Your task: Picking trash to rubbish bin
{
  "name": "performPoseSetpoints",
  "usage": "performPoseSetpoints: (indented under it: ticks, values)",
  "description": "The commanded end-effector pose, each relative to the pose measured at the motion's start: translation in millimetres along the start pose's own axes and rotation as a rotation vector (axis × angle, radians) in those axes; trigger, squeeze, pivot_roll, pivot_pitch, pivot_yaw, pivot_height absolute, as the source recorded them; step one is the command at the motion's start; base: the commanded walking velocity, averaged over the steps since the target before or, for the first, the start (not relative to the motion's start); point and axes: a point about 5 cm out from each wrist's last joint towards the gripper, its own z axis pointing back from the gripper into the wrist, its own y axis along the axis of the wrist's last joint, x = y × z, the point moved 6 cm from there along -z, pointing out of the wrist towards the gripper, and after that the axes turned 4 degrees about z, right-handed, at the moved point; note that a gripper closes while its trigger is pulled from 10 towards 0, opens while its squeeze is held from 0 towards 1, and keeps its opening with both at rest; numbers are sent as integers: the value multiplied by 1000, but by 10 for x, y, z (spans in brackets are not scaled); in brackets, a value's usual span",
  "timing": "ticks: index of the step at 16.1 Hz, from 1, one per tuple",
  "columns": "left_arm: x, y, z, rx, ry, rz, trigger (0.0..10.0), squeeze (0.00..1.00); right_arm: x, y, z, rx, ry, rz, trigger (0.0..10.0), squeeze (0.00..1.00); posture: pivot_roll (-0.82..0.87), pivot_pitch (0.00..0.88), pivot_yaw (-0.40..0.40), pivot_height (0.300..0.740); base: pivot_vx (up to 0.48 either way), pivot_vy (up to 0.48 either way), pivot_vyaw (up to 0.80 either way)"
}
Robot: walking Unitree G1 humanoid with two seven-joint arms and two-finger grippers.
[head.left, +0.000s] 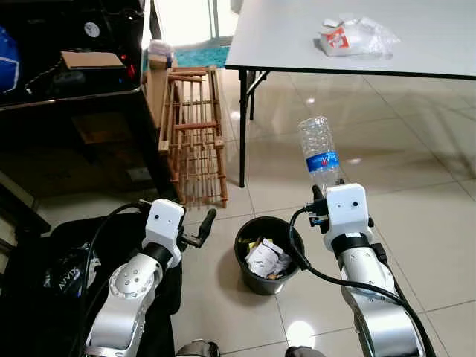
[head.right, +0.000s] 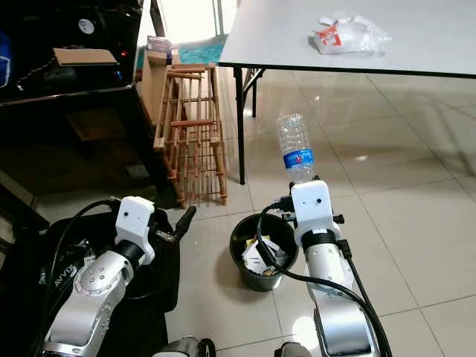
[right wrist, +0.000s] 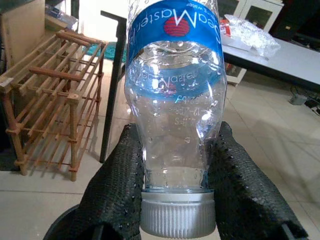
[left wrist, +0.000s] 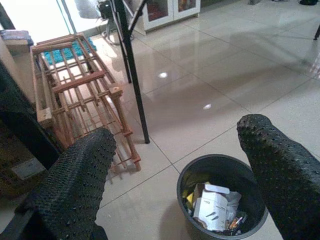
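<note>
1. Currently mid-carry: the right gripper (right wrist: 172, 175) is clamped on the neck of a plastic bottle (head.left: 319, 152), just above the cap, with the bottle held upside down, base up.
2. Bottle sits in the air near the bin (head.left: 250, 274), past its rim on the robot's right and further out, not over the opening yet.
3. Bin stands on the tiled floor between the two arms, already partly full of crumpled paper and a small carton.
4. Likely next move: swing the right arm left and in until the cap is over the opening, lower a bit, then let go. The bottle is tall against the bin mouth, so a drop from off-centre could bounce off the rim.
5. Bottle look: clear, thin-walled, dented, blue label with a red mark, silver-grey ribbed cap. Looks empty, so light and easy to tip.
6. Left gripper (left wrist: 175, 165) is spread wide, holding nothing, hovering beside the bin on the robot's left.
7. More trash, a crumpled plastic bag (head.left: 355, 37), lies on the white table (head.left: 282, 44) ahead. Probably a later pick.
</note>
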Motion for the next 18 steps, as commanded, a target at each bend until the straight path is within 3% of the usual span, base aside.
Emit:
performPoseSetpoints:
  ticks: [1, 9, 12, 15, 18]
  values:
    - [-7, 2, -3, 1, 3, -15, 10000, 0, 18, -19, 0, -4, -9, 4, 10000, 0, 7, 135, 57, 740, 0, 0, 0]
    - [-23, 108, -66, 21, -25, -72, 10000, 0, -49, 13, -96, 8, -23, -29, 10000, 0, 47, 127, 104, 740, 0, 0, 0]
    - [-6, 194, -154, 60, -45, -85, 10000, 0, -71, 52, -195, 20, -28, -33, 10000, 0, 56, 114, 110, 740, 0, 0, 0]
    - [-24, 161, -231, 57, -30, -86, 10000, 0, -25, 106, -270, 23, -52, -16, 10000, 0, 48, 107, 94, 740, 0, 0, 0]
    - [31, 169, -271, 70, -30, -71, 10000, 0, 74, 9, -272, -9, -86, -11, 10000, 0, 33, 100, 75, 740, 0, 0, 0]
